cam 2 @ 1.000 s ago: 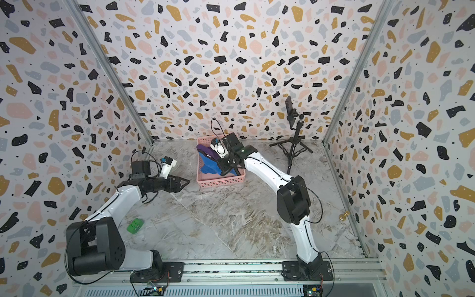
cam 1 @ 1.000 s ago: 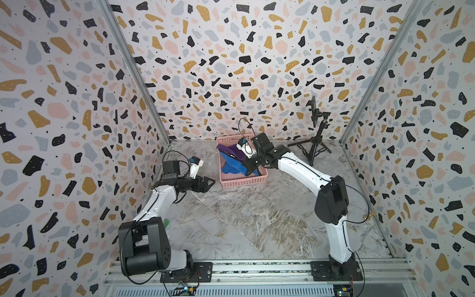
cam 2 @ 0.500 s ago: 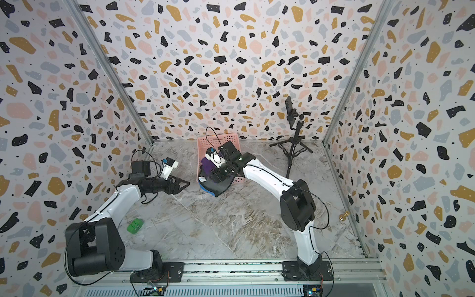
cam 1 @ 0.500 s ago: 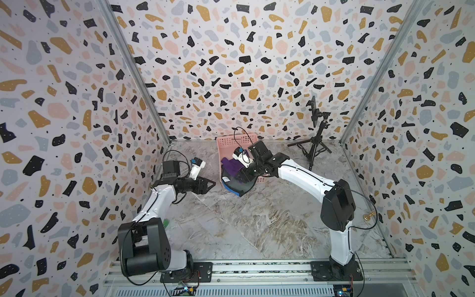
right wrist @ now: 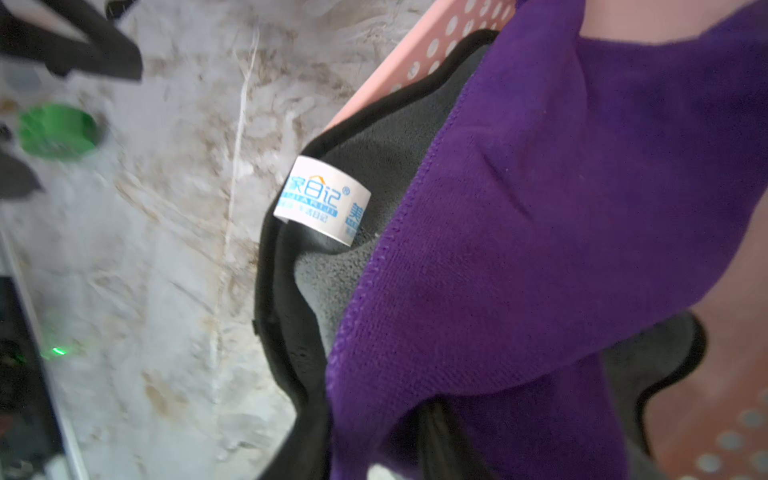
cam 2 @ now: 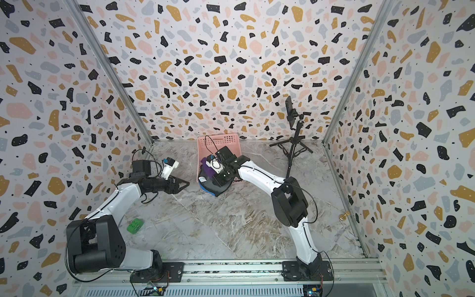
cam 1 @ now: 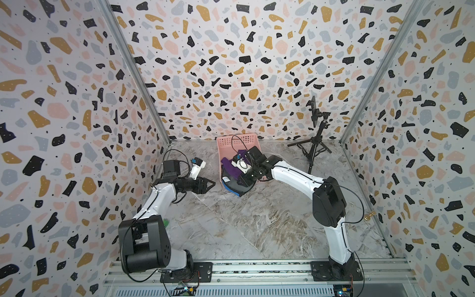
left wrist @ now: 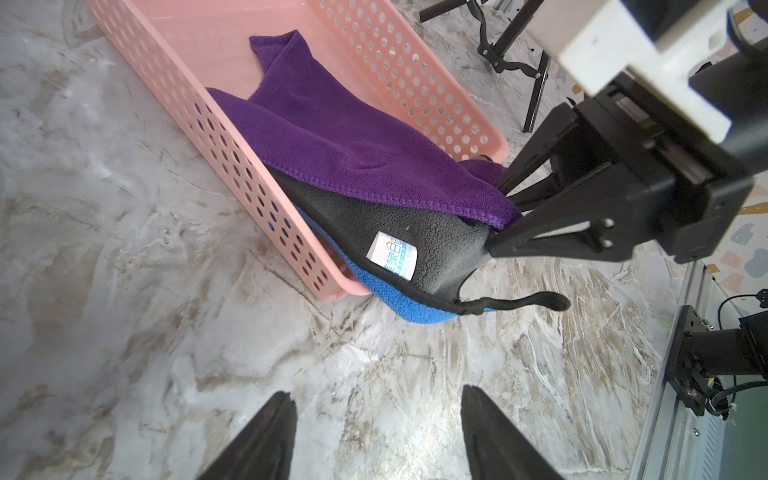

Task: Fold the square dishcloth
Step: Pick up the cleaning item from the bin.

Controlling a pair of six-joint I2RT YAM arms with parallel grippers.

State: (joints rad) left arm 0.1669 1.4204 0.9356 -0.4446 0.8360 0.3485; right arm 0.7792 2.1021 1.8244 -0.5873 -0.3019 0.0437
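– Hanging over pink perforated plastic basket (left wrist: 249, 174)'s front rim, grey-and-blue fleece dishcloth (left wrist: 340, 216), why?
– Folding likely needs marble table (left wrist: 166, 332). Right gripper (left wrist: 503, 220) pinches its edge; left gripper (cam 1: 210, 183) gapes, empty.

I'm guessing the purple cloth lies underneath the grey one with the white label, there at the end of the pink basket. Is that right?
Not quite: the purple cloth lies on top of the grey cloth, not underneath it. The left wrist view shows this, with the white label on the grey one, at the end of the pink basket.
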